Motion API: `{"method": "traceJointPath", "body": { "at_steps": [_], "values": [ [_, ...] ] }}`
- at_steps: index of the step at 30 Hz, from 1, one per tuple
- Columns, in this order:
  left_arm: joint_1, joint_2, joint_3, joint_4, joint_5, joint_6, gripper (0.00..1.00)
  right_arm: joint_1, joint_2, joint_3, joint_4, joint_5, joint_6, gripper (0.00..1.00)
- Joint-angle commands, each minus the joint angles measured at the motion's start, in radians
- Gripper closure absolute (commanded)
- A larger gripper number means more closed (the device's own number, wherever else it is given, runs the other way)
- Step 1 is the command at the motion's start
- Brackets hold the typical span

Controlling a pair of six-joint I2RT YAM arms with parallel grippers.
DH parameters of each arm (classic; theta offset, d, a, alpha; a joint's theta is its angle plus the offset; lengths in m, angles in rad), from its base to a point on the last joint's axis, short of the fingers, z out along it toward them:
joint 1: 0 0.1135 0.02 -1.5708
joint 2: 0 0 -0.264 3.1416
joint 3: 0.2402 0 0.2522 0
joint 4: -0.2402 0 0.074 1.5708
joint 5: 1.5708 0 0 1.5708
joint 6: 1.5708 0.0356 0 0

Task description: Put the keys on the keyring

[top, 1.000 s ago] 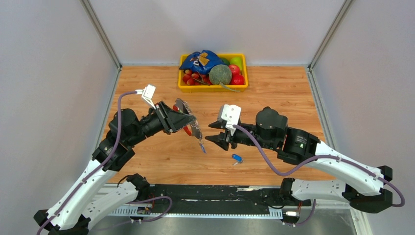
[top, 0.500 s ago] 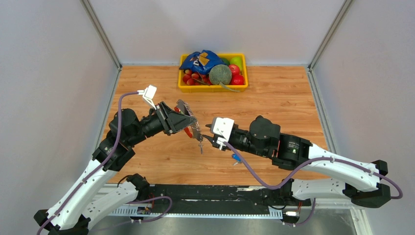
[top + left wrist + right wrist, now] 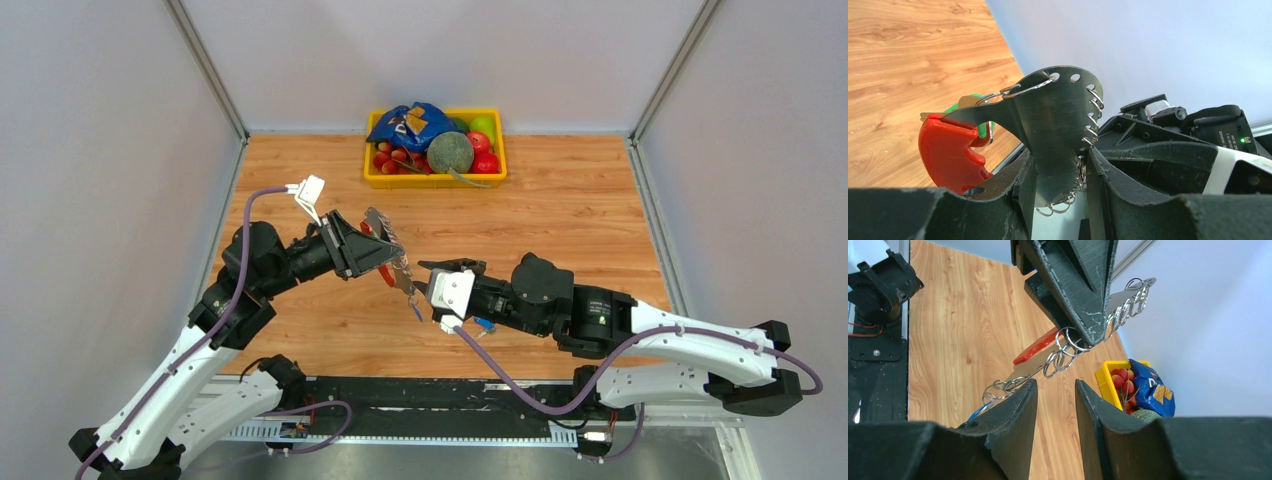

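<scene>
My left gripper (image 3: 372,250) is shut on the keyring's flat metal strip (image 3: 384,235) and holds it above the table. In the left wrist view the strip (image 3: 1058,115) stands between my jaws, with small wire rings along its edge, the red clip (image 3: 948,155) and a green tag (image 3: 965,105). One blue-headed key (image 3: 414,309) hangs from the strip's low end. The other blue key (image 3: 486,324) lies on the table, partly hidden by my right arm. My right gripper (image 3: 426,281) is open and empty just right of the hanging key. In the right wrist view the rings (image 3: 1063,347) hang just beyond its fingertips (image 3: 1023,405).
A yellow tray (image 3: 372,180) with fruit, a blue snack bag and a green ball stands at the table's back middle; it also shows in the right wrist view (image 3: 1105,377). Grey walls close in on both sides.
My right arm has turned its open gripper beside the keyring's low end. It now partly covers the key on the table. The left gripper has hardly moved.
</scene>
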Motion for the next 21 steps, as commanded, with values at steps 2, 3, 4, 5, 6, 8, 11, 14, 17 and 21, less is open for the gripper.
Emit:
{"method": "traceJointPath", "body": {
  "at_steps": [2,3,4,5,6,8,11,14,17,21],
  "values": [
    [0.000,-0.001,0.060,0.034,0.030,0.000,1.00,0.039,-0.009,-0.011,0.041,0.045,-0.042,0.61],
    [0.000,-0.001,0.061,0.034,0.031,-0.001,1.00,0.045,-0.007,-0.011,0.042,0.052,-0.042,0.61],
    [0.000,-0.001,0.061,0.034,0.030,-0.001,1.00,0.049,-0.005,-0.011,0.044,0.059,-0.044,0.61],
    [0.000,-0.001,0.063,0.034,0.032,-0.001,1.00,0.054,-0.001,-0.009,0.048,0.067,-0.044,0.61],
    [0.000,0.000,0.064,0.036,0.033,-0.003,1.00,0.059,0.003,-0.009,0.050,0.075,-0.046,0.61],
    [0.000,0.001,0.061,0.040,0.035,-0.002,1.00,0.067,0.011,-0.008,0.060,0.092,-0.048,0.62],
    [-0.001,0.002,0.055,0.053,0.045,-0.006,1.00,0.073,0.021,-0.005,0.072,0.112,-0.053,0.63],
    [0.000,0.002,0.056,0.056,0.049,-0.005,1.00,0.075,0.027,-0.002,0.089,0.121,-0.056,0.65],
    [0.000,0.002,0.056,0.055,0.051,-0.002,1.00,0.077,0.031,0.001,0.096,0.123,-0.059,0.65],
    [0.000,-0.001,0.054,0.055,0.056,0.001,1.00,0.080,0.036,0.004,0.103,0.137,-0.066,0.67]
  ]
}}
